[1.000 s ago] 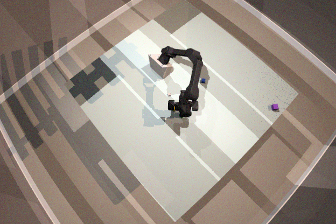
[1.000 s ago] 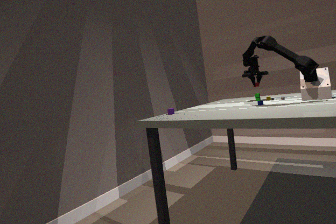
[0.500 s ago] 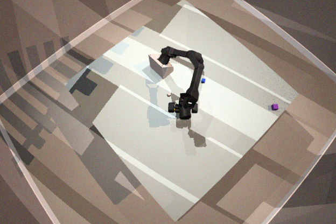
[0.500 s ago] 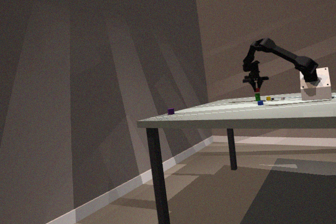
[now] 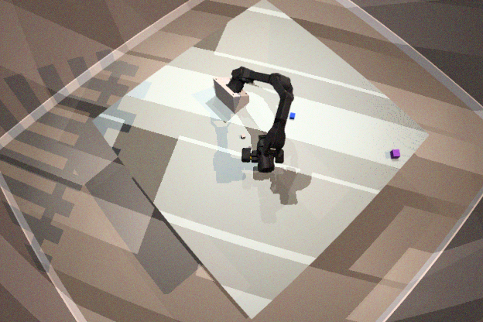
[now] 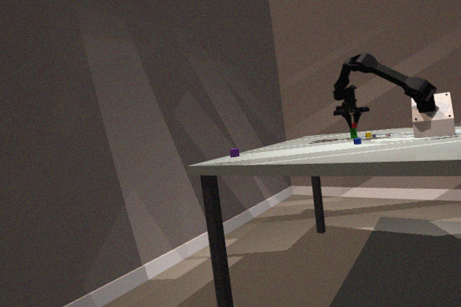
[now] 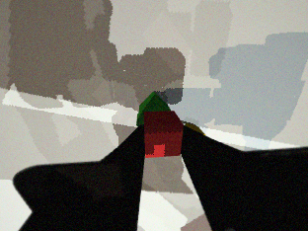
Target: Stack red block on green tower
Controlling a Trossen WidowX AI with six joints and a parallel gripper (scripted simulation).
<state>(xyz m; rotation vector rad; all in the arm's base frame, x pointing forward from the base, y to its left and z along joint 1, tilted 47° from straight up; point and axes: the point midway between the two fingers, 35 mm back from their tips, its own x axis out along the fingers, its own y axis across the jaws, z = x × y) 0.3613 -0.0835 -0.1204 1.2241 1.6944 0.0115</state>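
While the arm (image 6: 387, 74) reached out from its pale mounting block (image 6: 434, 116), the hand (image 6: 352, 124) pointed straight down over the green tower (image 6: 353, 133) on the desk (image 6: 335, 154). Its two dark fingers were closed partway on the red block (image 7: 163, 133), which sat pinched between their tips. In the exterior view the red block hung directly above the green tower, very close to its top; whether the two touched could not be told. A blue block (image 6: 357, 140) lay just in front of the tower, a yellow block (image 6: 368, 134) just beside it, and a purple block (image 6: 234, 152) stood well apart near the desk's near left corner.
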